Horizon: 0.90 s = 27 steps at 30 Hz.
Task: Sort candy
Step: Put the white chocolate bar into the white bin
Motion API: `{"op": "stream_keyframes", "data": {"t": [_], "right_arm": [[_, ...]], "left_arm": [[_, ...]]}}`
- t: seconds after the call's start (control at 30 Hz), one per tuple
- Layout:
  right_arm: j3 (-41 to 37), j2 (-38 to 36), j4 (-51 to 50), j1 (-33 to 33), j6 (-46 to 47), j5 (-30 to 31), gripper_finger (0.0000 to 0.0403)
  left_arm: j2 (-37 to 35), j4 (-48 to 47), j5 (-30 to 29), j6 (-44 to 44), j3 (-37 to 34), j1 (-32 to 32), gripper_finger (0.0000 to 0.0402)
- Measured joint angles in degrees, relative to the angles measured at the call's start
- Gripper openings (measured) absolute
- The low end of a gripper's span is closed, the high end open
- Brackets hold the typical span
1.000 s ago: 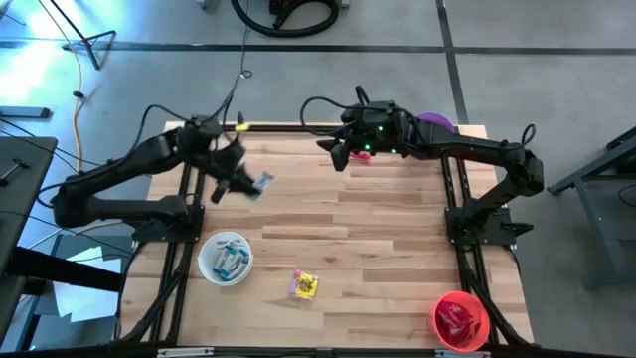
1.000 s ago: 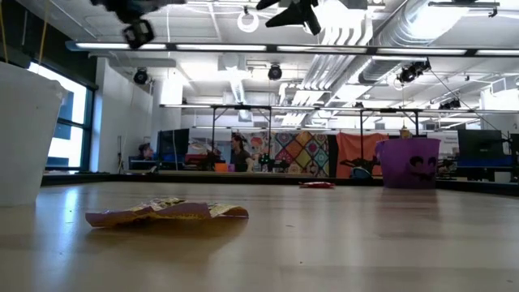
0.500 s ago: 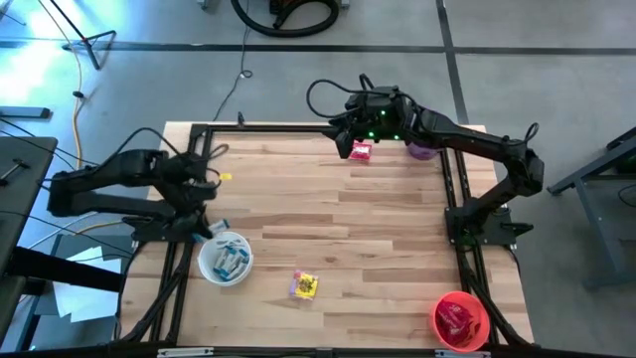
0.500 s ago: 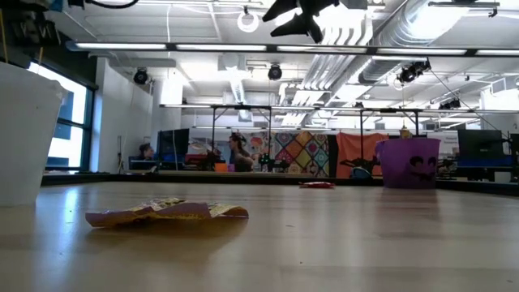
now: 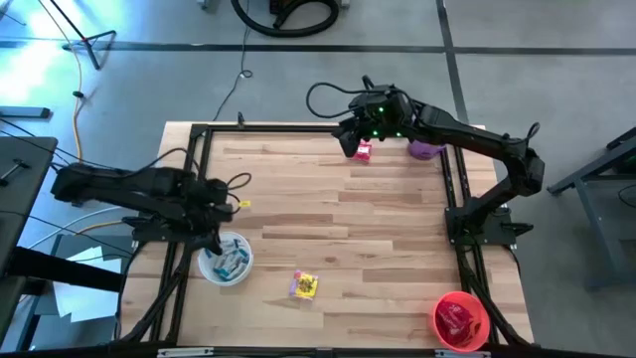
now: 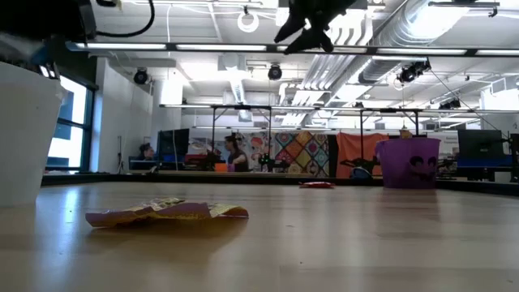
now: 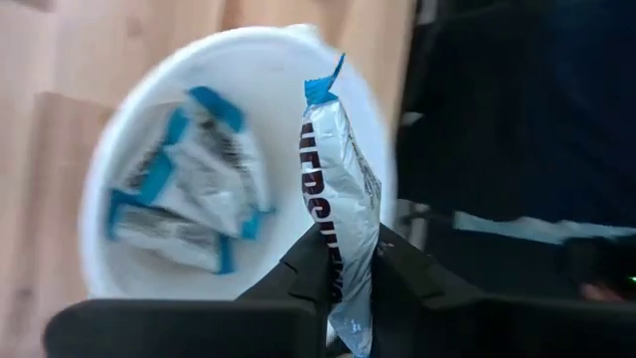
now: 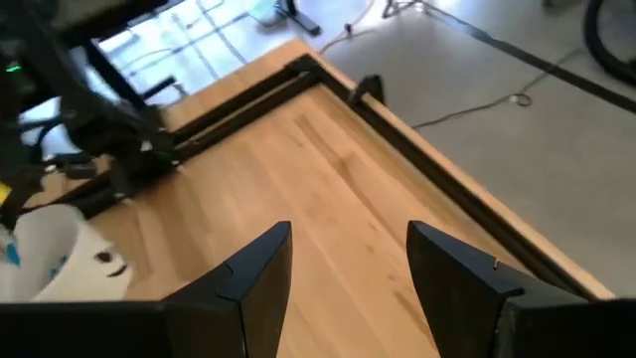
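My left gripper (image 5: pixel 214 231) is shut on a blue and white candy (image 7: pixel 341 189), just above the rim of the clear white bowl (image 5: pixel 226 259), which holds several blue and white candies (image 7: pixel 189 194). My right gripper (image 8: pixel 348 261) is open and empty, high over the table's far edge, above a red candy (image 5: pixel 362 151). A yellow candy (image 5: pixel 304 286) lies flat on the table near the front; it also shows in the low view (image 6: pixel 166 212). The purple bowl (image 5: pixel 427 149) stands at the far right, the red bowl (image 5: pixel 460 320) with red candies at the near right. My left gripper pinches the blue and white candy between its two fingers, at the wrapper's lower part (image 7: pixel 348 283). The wrapper stands edge-on out of the fingers, lifted clear, its free end (image 7: pixel 323 85) over the white bowl's rim.
The dark frame rails (image 5: pixel 189 179) run along the table's left, right and far edges. The wooden table top (image 5: pixel 338 229) lies mostly bare between the bowls. In the low view the room behind shows desks and people far off.
My left gripper has gone from the table's far left toward the near edge, carrying the blue and white candy, and now hangs at the white bowl's rim. My right gripper has shifted a little toward the far edge, uncovering more of the red candy under it.
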Motion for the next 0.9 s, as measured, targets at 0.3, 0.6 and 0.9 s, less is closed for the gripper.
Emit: {"op": "stream_keyframes", "data": {"t": [0.3,0.6,0.9], "right_arm": [[-5.8,7.8,-0.4,-6.8,-2.6,-3.0,0.0192],[-7.3,22.5,-2.6,-13.5,-11.8,-5.4,0.0203],[-7.2,28.7,-3.6,-15.1,-15.5,0.5,0.0286]], "left_arm": [[3.8,2.8,-7.2,0.0,-4.0,-3.3,0.0043],[5.2,2.8,-6.4,-4.2,-4.0,-3.7,0.0090],[5.1,2.0,-6.0,-5.9,-1.2,-4.6,0.0156]]}}
